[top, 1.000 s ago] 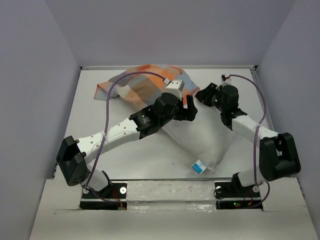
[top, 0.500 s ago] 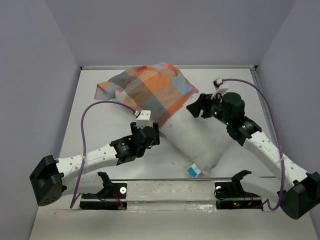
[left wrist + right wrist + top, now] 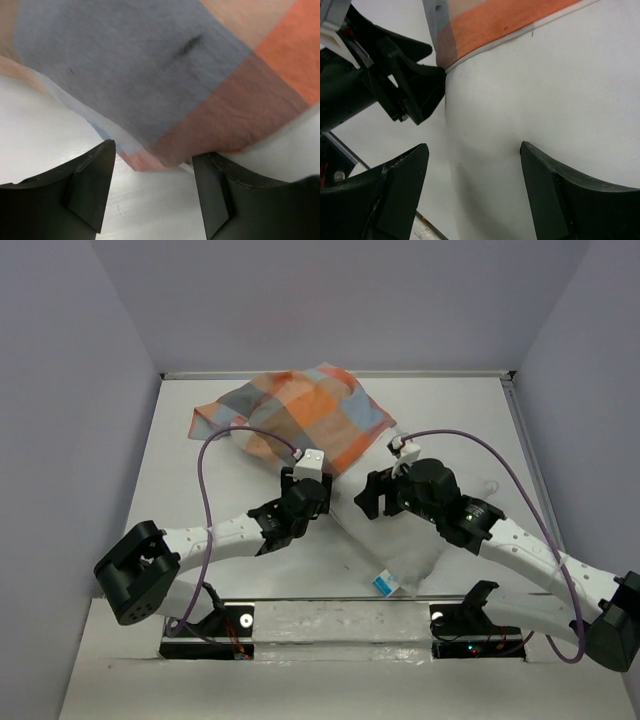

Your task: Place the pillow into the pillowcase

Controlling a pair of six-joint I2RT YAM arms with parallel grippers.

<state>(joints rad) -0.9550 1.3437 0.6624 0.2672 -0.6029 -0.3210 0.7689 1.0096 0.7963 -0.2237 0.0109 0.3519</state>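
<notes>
Pillow (image 3: 392, 546) lies on white table (image 3: 175, 480), walls (image 3: 350, 300) seemingly lilac.

White table (image 3: 190, 490) boxed in by plain lavender-grey walls (image 3: 330, 300).
Even, soft light; a paler ledge (image 3: 340, 685), perhaps cardboard, runs along the near edge.

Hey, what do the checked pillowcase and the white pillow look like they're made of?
The pillowcase looks like thin woven cloth, probably cotton, with a matte finish: it wrinkles softly and its checks show no shine. The pillow seems to have a smooth, matte white fabric shell over soft filling, since it bulges and dents. The exact fibre cannot be told.
</notes>
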